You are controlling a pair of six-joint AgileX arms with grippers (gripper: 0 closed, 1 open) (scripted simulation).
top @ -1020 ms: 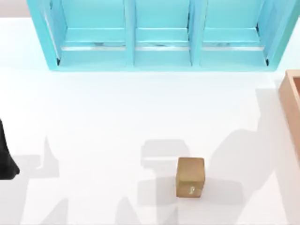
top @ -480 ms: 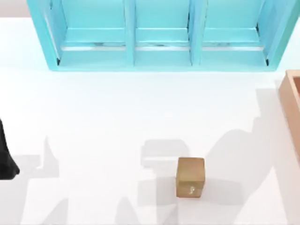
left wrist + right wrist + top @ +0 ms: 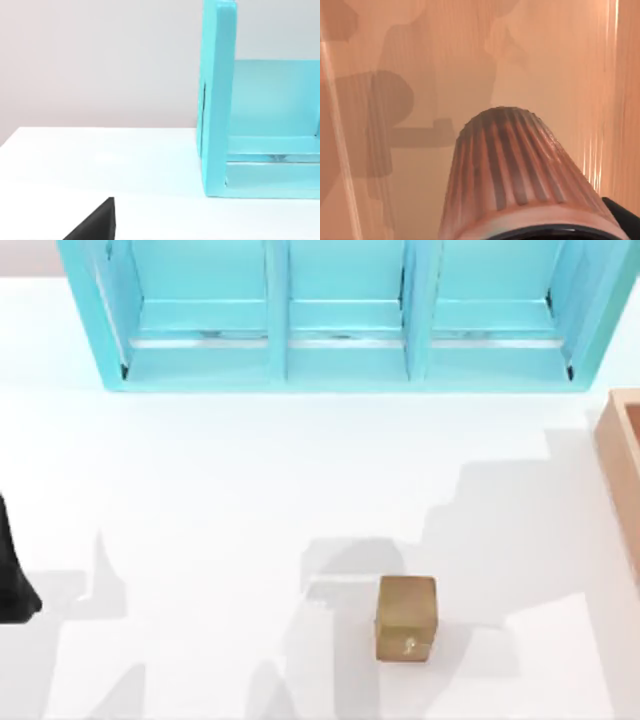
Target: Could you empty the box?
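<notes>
The box [image 3: 625, 475] is a light-brown, wood-coloured container cut off by the top view's right edge. The right wrist view looks into it at its plain wooden floor [image 3: 420, 190] and walls. A ribbed, orange-brown cup [image 3: 515, 175] sits very close to that camera, rim toward it. Its shadow falls well apart from it on the floor, so it hangs clear. A dark fingertip [image 3: 622, 215] of my right gripper shows beside the rim, shut on the cup. My left arm [image 3: 12, 580] stays parked at the table's left edge.
A turquoise three-bay shelf [image 3: 345, 365] stands along the back of the table. A small golden-brown cube [image 3: 406, 617] rests front centre-right. The white tabletop lies open between the shelf, the cube and the box.
The arm shadows on the right half of the table have spread and shifted toward the shelf. The cube, the shelf and the left arm have not moved.
</notes>
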